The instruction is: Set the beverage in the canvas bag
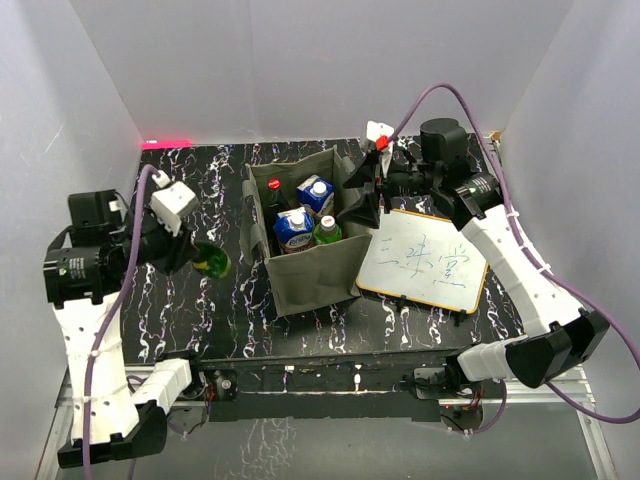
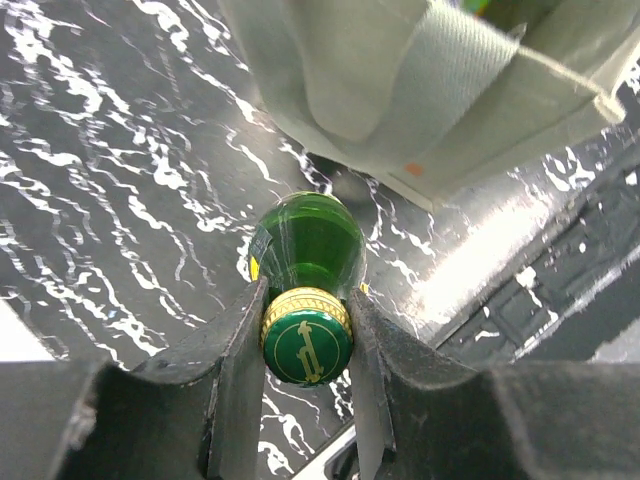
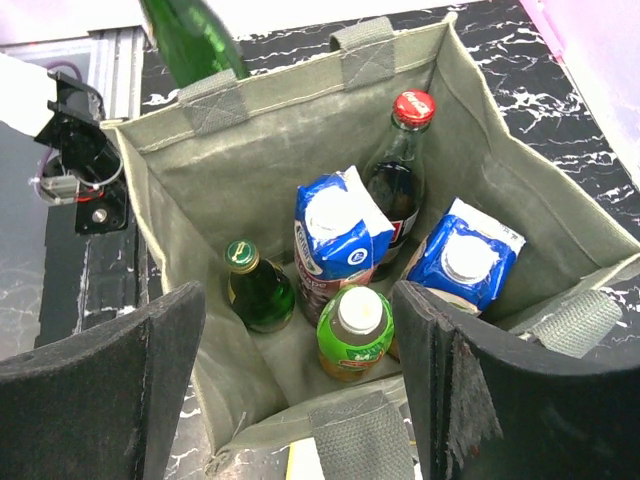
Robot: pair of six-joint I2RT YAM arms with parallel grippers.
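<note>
A black table (image 1: 190,310) veined with white marbling is carrying the load. The olive-grey canvas bag (image 1: 320,275) is sitting on it near the middle, and a framed whiteboard (image 1: 425,262) with blue writing is lying flat just beside the bag's right side.

From my left wrist feed, the green bottle (image 2: 306,250) shows only cap and shoulder; its body is hidden below. In the right wrist view that bottle is cut off by the top edge, above the canvas bag (image 3: 300,130). Inside the bag, carton labels are too small to read. The whiteboard (image 1: 425,262) writing beside the bag is illegible overhead.
</note>
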